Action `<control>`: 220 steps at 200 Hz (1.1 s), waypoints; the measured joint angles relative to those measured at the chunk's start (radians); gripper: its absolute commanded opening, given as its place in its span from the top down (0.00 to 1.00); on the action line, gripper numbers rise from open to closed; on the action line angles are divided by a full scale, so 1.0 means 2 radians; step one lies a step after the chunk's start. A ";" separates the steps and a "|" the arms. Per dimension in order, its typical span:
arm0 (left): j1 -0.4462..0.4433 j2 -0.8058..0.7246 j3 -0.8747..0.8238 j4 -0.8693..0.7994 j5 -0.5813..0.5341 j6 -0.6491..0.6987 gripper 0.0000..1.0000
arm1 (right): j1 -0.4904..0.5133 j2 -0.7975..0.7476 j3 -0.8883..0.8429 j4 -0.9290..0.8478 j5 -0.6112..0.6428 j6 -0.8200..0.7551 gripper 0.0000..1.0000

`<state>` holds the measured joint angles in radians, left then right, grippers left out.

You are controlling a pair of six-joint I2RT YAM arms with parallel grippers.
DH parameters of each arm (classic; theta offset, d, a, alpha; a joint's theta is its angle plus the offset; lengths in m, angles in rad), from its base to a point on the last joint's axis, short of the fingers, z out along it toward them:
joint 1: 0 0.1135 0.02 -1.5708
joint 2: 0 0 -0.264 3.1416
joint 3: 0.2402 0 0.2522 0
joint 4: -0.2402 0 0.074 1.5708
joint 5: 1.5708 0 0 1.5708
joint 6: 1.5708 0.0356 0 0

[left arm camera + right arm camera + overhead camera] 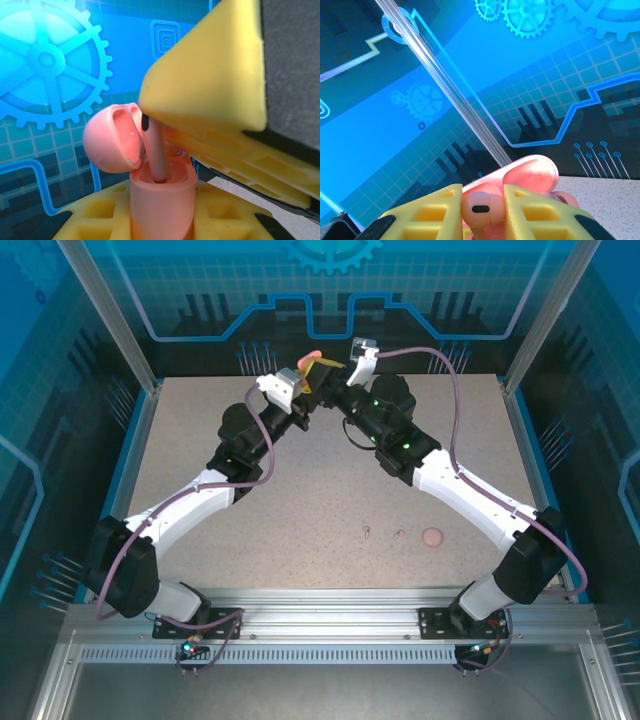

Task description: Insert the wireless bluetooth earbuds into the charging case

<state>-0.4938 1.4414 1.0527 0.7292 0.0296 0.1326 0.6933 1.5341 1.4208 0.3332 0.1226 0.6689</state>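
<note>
Left gripper (162, 222) clamps the open charging case (162, 200). Right gripper (481, 212) pinches an earbud (156, 150), stem in the case's socket. From above we also note a pink lump (432, 537) lying on the table (300, 500).

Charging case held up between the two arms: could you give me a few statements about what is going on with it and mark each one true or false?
1. The charging case has its lid open. True.
2. The case lies on the table. False: the left jaws hold it up off the table.
3. The right jaws pinch an earbud. True.
4. The earbud is fully seated in the case. False: only its stem tip reaches into the case, and its head sits between the right jaws.
5. Nothing pink lies on the table. False: a small pink round piece lies on its near right part.
</note>
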 measured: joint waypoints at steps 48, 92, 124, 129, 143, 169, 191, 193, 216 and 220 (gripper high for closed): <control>0.000 0.001 0.000 0.000 -0.007 -0.001 1.00 | 0.000 0.007 0.012 -0.012 0.000 -0.006 0.77; 0.000 0.002 0.000 -0.006 -0.007 -0.001 1.00 | 0.000 0.007 0.011 -0.020 0.006 -0.008 0.77; 0.000 0.003 0.000 -0.010 -0.007 -0.001 1.00 | 0.000 0.007 0.011 -0.026 0.008 -0.008 0.73; 0.000 0.003 0.000 -0.011 -0.007 -0.001 1.00 | 0.000 0.007 0.011 -0.027 0.008 -0.008 0.72; 0.000 0.003 0.000 -0.012 -0.007 -0.001 1.00 | 0.000 0.007 0.011 -0.028 0.008 -0.008 0.68; 0.000 0.003 0.000 -0.013 -0.007 -0.001 1.00 | 0.000 0.007 0.011 -0.028 0.008 -0.007 0.65; 0.000 0.003 0.000 -0.014 -0.007 -0.001 1.00 | 0.000 0.007 0.012 -0.030 0.008 -0.007 0.64; 0.000 0.003 0.000 -0.014 -0.007 -0.001 1.00 | 0.000 0.007 0.012 -0.031 0.008 -0.007 0.64; 0.000 0.004 0.000 -0.014 -0.007 -0.001 1.00 | 0.000 0.007 0.014 -0.036 0.009 -0.007 0.62; 0.000 0.004 0.000 -0.014 -0.007 -0.001 1.00 | 0.000 0.007 0.014 -0.036 0.009 -0.007 0.61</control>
<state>-0.4938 1.4487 1.0527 0.7021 0.0151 0.1310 0.6941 1.5478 1.4498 0.2619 0.1406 0.6556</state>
